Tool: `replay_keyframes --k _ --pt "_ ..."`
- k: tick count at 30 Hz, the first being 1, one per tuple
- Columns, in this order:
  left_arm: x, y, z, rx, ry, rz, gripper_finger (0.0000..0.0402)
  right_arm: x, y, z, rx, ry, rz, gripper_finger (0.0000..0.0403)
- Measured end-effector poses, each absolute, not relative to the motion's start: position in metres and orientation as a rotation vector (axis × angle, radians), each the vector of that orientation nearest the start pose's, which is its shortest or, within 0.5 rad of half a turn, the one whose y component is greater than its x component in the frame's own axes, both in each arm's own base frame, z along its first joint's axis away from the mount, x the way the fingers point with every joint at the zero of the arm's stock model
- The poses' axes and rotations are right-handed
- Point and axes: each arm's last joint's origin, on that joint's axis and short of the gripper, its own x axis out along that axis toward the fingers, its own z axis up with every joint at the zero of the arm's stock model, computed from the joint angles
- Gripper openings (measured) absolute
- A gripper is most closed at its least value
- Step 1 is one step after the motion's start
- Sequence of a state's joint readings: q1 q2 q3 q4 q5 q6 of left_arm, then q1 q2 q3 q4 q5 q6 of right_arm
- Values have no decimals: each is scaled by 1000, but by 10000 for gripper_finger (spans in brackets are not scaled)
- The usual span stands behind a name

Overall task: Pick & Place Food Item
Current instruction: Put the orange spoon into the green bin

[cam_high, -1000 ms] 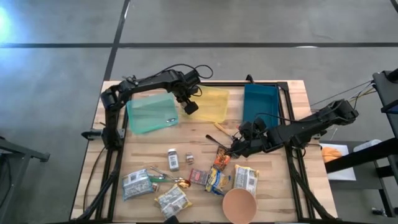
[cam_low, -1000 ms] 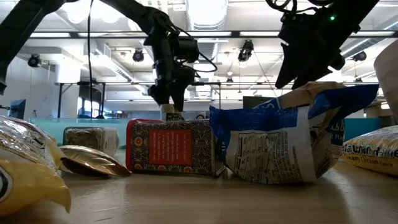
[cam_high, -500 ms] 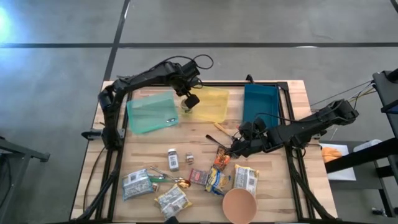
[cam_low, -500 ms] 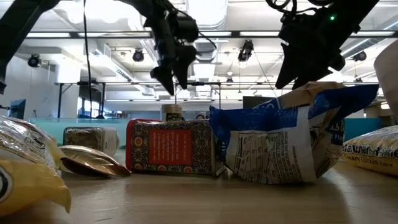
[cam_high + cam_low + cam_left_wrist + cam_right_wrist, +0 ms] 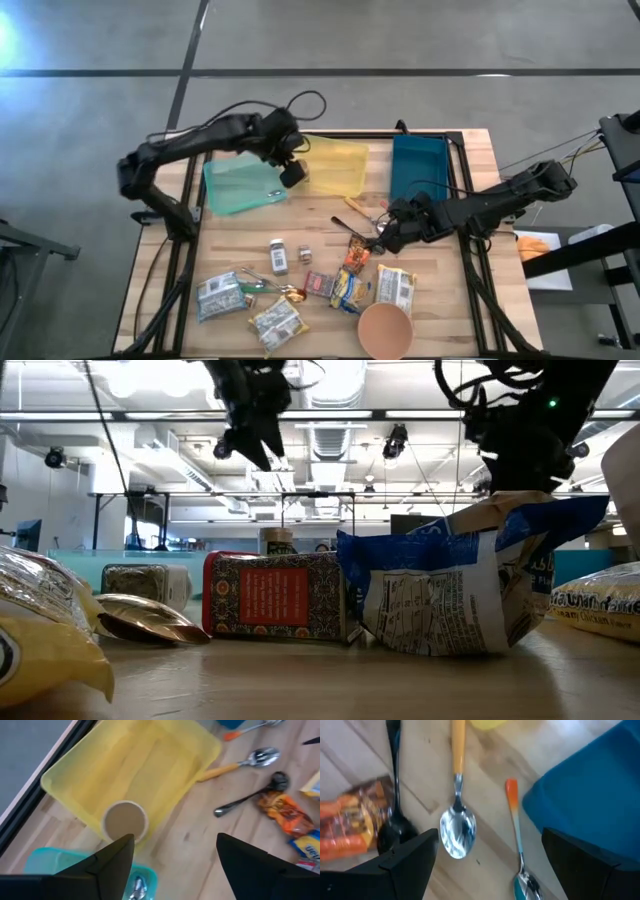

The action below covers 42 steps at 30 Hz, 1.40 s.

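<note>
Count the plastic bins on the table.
3, in a row along the table's far edge: teal bin at left, yellow bin in the middle holding a small cup, blue bin at right. None seems hidden.

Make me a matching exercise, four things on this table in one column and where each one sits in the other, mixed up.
Things:
1. small tan cup
2. yellow-handled spoon
3. orange snack packet
4. large peach-tan bowl

Places:
A. at the table's front edge
B. bare wood near the blue bin
C. inside the yellow bin
D. beside the black spoon

Pairs: 1-C, 2-B, 3-D, 4-A
</note>
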State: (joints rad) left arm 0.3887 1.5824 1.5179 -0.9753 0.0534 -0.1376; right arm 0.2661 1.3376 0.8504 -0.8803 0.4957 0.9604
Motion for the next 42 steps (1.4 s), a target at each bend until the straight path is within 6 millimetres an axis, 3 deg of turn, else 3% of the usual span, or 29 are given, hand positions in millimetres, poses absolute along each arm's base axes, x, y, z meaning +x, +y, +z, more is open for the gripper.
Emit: replay_keyframes --k 9,16,24,33,42 --pt "262 73 327 -402 722 319 282 215 27 202 358 1148 -767 352" --pt "237 51 325 -381 544 244 282 205 14 184 444 1275 -764 352" --pt "225 46 304 -359 431 218 282 197 3 174 488 1317 -812 352" --pt "223 46 284 -322 451 215 282 191 -7 165 529 1347 -852 352" --pt "225 46 283 -293 421 205 282 197 -17 156 582 1253 -808 352"
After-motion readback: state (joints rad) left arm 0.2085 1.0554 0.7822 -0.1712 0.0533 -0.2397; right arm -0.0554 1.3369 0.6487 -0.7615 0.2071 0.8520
